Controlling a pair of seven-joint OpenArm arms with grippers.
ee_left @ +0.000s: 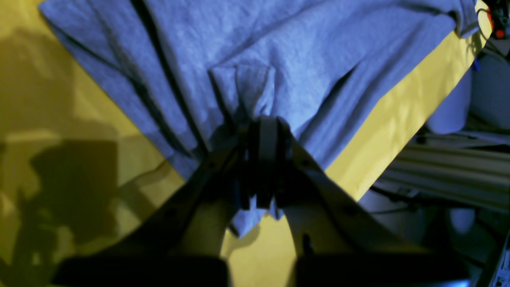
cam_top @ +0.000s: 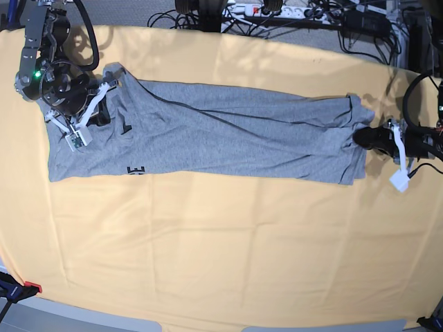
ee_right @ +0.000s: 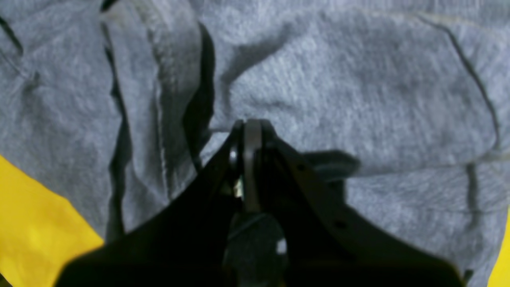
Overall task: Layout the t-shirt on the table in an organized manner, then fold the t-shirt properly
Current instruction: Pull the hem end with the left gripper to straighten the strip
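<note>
- Jaws of the left gripper are clenched on a bunched pinch of the t-shirt; cloth gathers into pleats ahead of the jaws and a small tail of fabric hangs out behind them.
- Jaws of the right gripper are pressed together with grey cloth lying all around the tips; judged from the wrist view, they grip a thin fold of the t-shirt near its collar end, though the pinch itself is hidden.
- T-shirt position: stretched long between the two sets of jaws on the tabletop, doubled lengthwise, with part of the black lettering showing at the near edge, beside the right jaws.
- Handling, as a judgement: soft, light knit with no stiffness. It will sag and crease wherever it is unsupported, and it follows a pull only along the line of tension.
- Friction against the tabletop cloth looks moderate, so dragging may wrinkle both layers.
- Recommended hold: hems, shoulder seams or corners, where doubled stitching gives the jaws more to bite on. Mid-panel pinches, as at the left jaws, gather pleats.
- Cables lie beyond the tabletop's far edge, well apart from both jaws.
</note>
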